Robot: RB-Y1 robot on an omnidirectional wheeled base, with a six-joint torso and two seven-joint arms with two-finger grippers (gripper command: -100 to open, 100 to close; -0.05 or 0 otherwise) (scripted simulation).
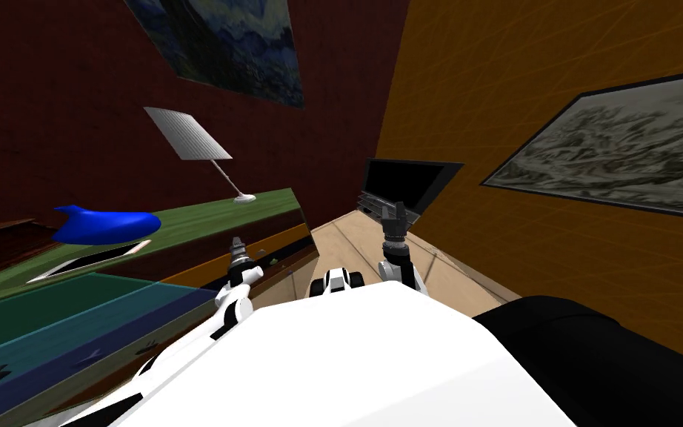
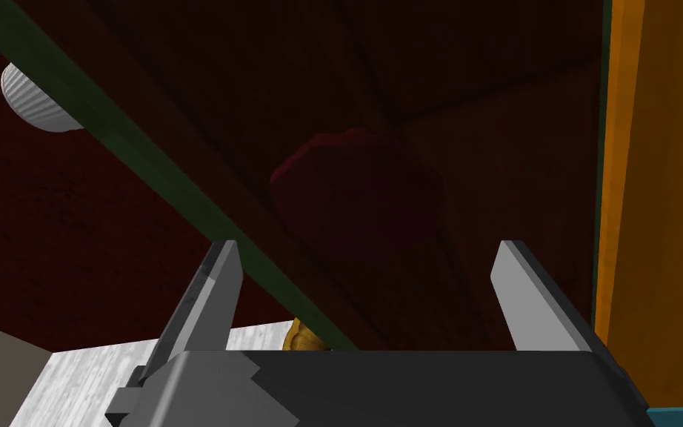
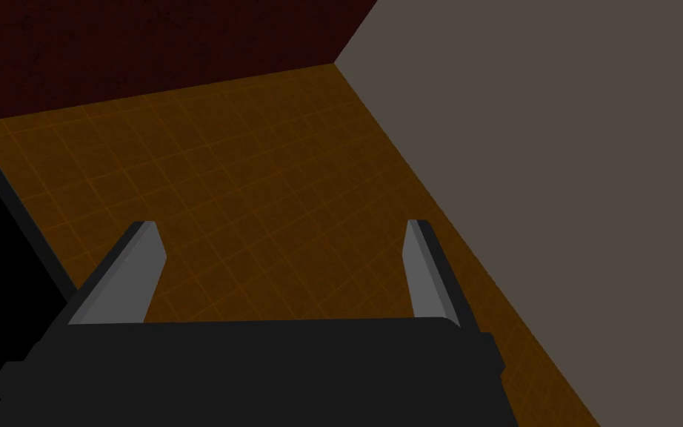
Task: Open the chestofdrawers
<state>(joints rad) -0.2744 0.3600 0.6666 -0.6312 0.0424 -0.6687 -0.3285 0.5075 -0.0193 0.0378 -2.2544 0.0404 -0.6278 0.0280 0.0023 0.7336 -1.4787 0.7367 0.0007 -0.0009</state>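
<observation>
Lined up for the pull, nothing grabbed yet
The multicoloured chest of drawers with the green top (image 1: 203, 214) sits at my 10 o'clock. The left gripper (image 1: 238, 246) hangs spread wide at its dark red-brown top drawer front (image 1: 199, 267), probably so the blades can straddle a handle. The right gripper (image 1: 394, 210), also spread wide, is parked at 12 o'clock, likely to keep clear

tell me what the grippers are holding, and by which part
Nothing is held. The left gripper is open close to the chest, and the right gripper is open in the air. The fingers of neither press on anything.
</observation>
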